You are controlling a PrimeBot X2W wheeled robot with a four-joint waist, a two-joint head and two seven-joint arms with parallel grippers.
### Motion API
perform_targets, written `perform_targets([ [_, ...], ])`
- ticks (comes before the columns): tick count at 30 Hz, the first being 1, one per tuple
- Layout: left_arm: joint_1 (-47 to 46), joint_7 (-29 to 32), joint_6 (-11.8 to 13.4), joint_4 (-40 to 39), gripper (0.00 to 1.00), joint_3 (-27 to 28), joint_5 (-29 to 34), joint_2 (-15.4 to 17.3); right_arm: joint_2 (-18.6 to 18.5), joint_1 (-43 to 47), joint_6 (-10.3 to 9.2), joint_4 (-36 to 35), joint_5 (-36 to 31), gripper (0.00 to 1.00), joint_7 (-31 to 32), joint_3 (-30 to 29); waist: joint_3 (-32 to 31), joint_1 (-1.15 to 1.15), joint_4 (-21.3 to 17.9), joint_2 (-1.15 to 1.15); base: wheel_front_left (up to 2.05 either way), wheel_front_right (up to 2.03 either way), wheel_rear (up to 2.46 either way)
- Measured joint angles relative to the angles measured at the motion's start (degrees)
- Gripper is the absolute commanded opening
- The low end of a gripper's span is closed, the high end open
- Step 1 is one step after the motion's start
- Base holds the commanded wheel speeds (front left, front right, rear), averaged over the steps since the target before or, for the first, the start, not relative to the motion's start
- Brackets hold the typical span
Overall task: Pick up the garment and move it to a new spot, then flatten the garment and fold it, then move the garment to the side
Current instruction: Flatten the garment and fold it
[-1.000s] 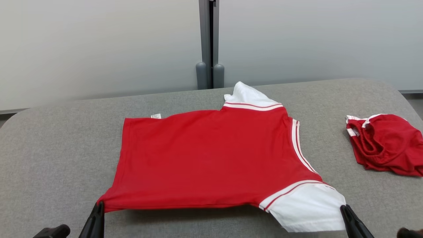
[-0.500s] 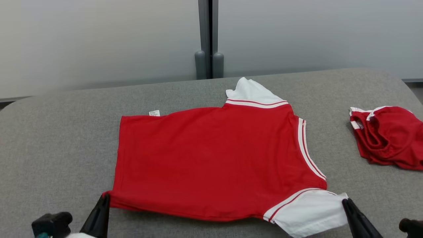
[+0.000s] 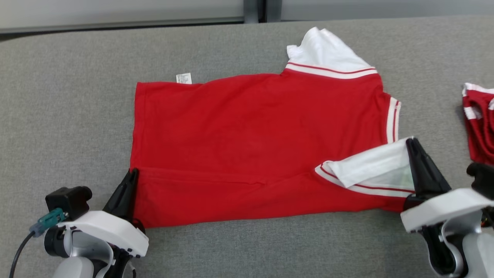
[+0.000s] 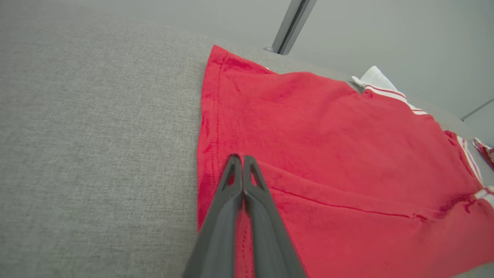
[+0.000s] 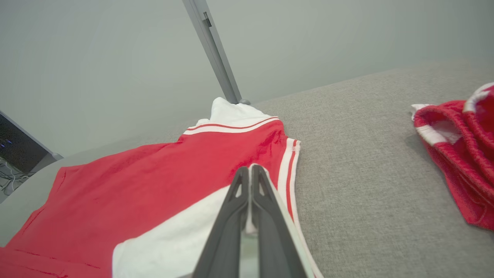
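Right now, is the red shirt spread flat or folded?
Partly folded: the near edge of the shirt lies doubled over its body, pinched by the left gripper and right gripper.

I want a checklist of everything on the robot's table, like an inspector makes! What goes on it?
Surface: grey cloth-covered table, flat.
Job's things: red shirt, near edge folded over onto itself; white sleeve lifted.
Clutter: second red garment, bunched at the right edge.
End effectors: left end effector shut on the shirt's hem corner; right end effector shut on the sleeve.
Cables: dark cable with teal plug at the left wrist.
Surroundings: pale wall panels, grey post.
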Motion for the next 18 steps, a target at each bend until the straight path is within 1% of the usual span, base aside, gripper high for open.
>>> perform_targets([
  [3,-1.8,-0.6,-0.8,2.0,0.0,-0.4,0.0,-0.1,-0.4,-4.6,0.0,4.4,1.4,0.0,-1.3,0.0,1.7,0.0,0.8,0.0,0.0,0.0,0.0],
  [4,-2.4,-0.8,-1.0,2.6,0.0,-0.5,0.1,-0.1,-0.4,-5.9,0.0,6.1,2.2,0.23,-1.3,0.3,2.1,0.0,1.1,0.0,0.0,0.0,0.0],
  [5,-2.8,-1.2,-1.2,3.0,0.13,-0.6,0.1,-0.1,-0.6,-6.9,0.0,7.4,1.9,0.56,-1.9,0.7,2.3,0.0,1.4,0.0,0.0,0.0,0.0],
  [6,-3.3,-1.6,-1.3,3.5,0.81,-0.8,0.2,-0.1,-0.6,-7.6,0.0,8.5,2.2,1.0,-2.3,0.9,2.5,0.0,1.6,0.0,0.0,0.0,0.0],
  [7,-3.6,-2.2,-1.3,3.9,1.0,-0.8,0.3,-0.3,-0.6,-8.3,0.0,9.5,2.6,1.0,-3.0,1.2,2.6,0.0,1.8,0.0,0.0,0.0,0.0],
  [10,-3.7,-6.2,-1.1,4.2,1.0,-0.3,1.2,-0.8,-1.2,-9.2,0.0,10.2,1.8,1.0,-6.9,2.1,2.2,0.0,2.1,0.0,0.0,0.0,0.0],
  [15,-3.2,-14.2,1.2,2.4,1.0,0.6,4.9,-1.3,-2.9,-8.6,0.0,8.7,-5.6,1.0,-13.9,2.9,0.9,0.0,1.6,0.0,0.0,0.0,0.0],
  [18,-2.3,-16.8,2.6,0.1,1.0,1.2,7.1,-1.6,-3.1,-6.5,0.0,6.0,-9.8,1.0,-15.4,1.8,-0.2,0.0,1.1,0.0,0.0,0.0,0.0],
])
